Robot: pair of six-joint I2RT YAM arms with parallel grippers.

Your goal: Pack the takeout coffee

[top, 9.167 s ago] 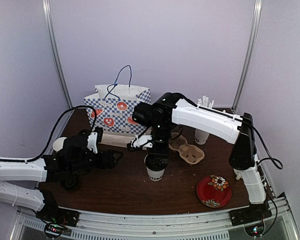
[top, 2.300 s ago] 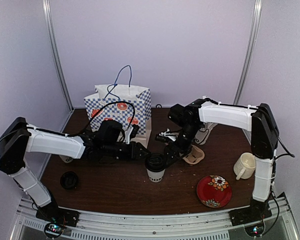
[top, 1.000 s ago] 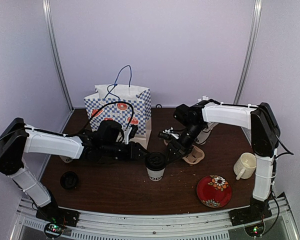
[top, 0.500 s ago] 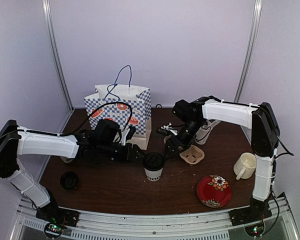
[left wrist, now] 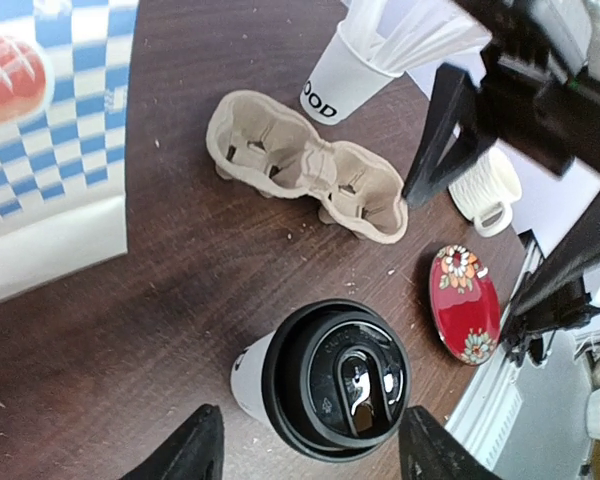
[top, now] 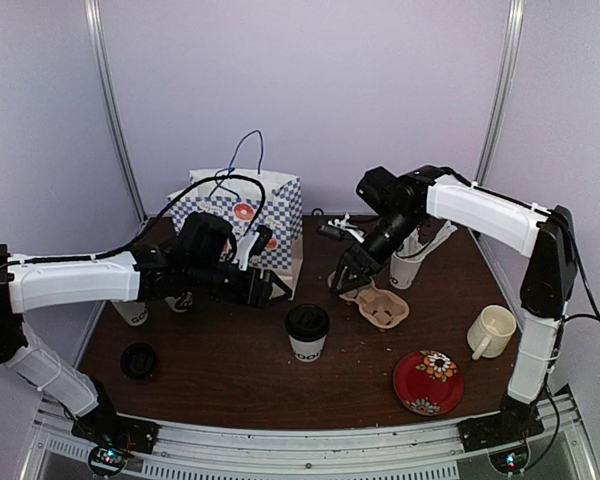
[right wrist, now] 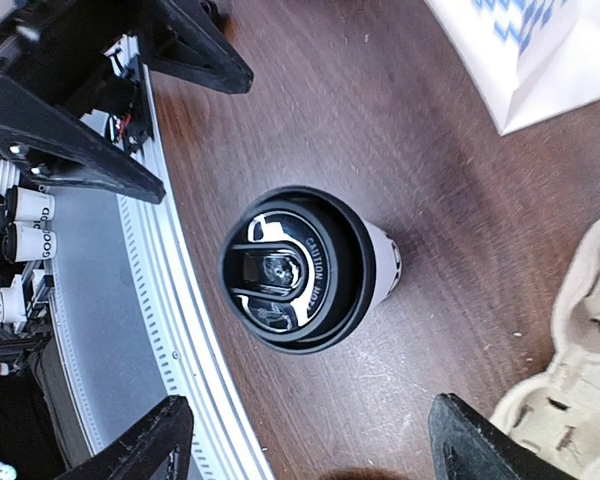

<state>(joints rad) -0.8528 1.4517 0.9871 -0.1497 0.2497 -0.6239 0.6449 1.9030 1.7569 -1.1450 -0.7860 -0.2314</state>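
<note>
A white paper cup with a black lid (top: 307, 332) stands upright and free in the middle of the table; it also shows in the left wrist view (left wrist: 330, 385) and the right wrist view (right wrist: 305, 265). My left gripper (top: 271, 290) is open and empty, raised left of the cup, its jaws wide on either side of it in the left wrist view (left wrist: 308, 452). My right gripper (top: 345, 272) is open and empty, raised behind the cup near the cardboard carrier (top: 375, 303), jaws wide in its own view (right wrist: 310, 440). An unlidded white cup (top: 132, 313) stands at the left, partly hidden by my left arm.
A checked paper bag (top: 245, 215) stands at the back left. A loose black lid (top: 138, 360) lies front left. A cup of white stirrers (top: 408, 262), a cream mug (top: 490, 330) and a red plate (top: 428, 382) are on the right.
Both grippers have lifted and drawn back from the lidded cup: the left to the left, the right up and back over the carrier. The cup stays standing.
</note>
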